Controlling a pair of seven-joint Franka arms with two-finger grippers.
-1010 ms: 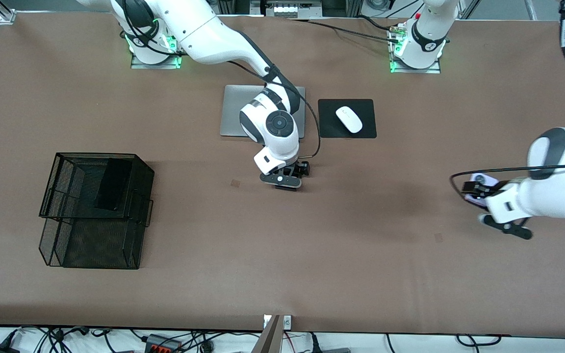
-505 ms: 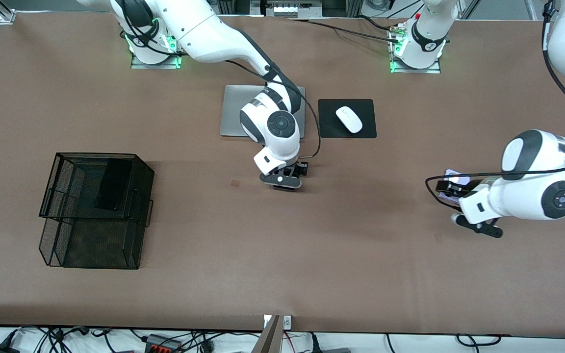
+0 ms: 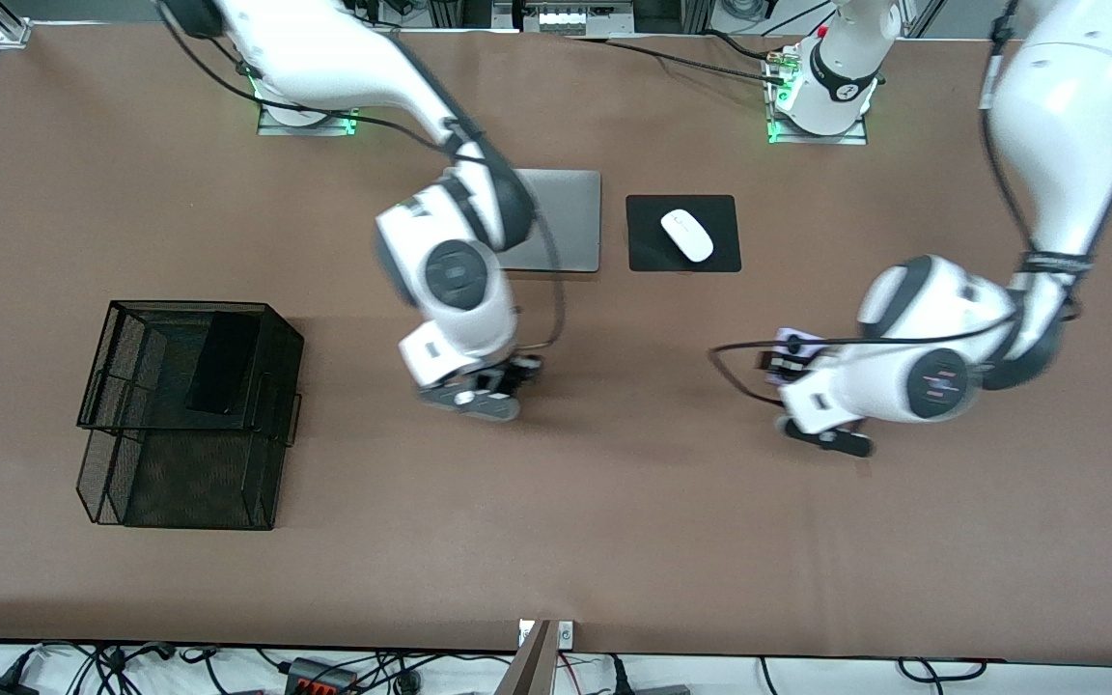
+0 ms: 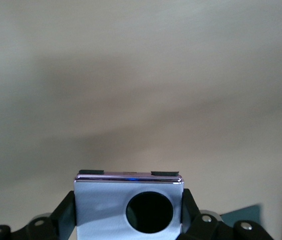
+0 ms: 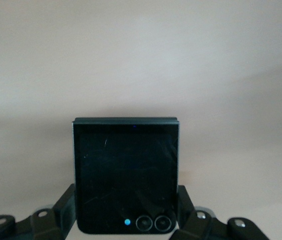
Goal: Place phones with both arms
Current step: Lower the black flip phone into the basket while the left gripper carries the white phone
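- Landmark: black mesh basket (image 3: 122, 415) at the right arm's end of the tabletop (image 3: 614, 521); long black phone (image 3: 223, 362) already lies in its upper tier.
- Right end effector (image 3: 493, 381) is clenched on the small black folded phone (image 5: 125, 175), over bare tabletop between the basket and the grey laptop (image 3: 566, 217).
- Left end effector (image 3: 788, 362) grips the lilac-white phone (image 4: 129, 205), lens showing, over tabletop near the mouse pad (image 3: 648, 236), well apart from the basket.
- Key relation: basket lies toward the right arm's end from both; right arm is clearly nearer, so I'd expect it to drop first.
- Basket's long axis runs toward the front camera.
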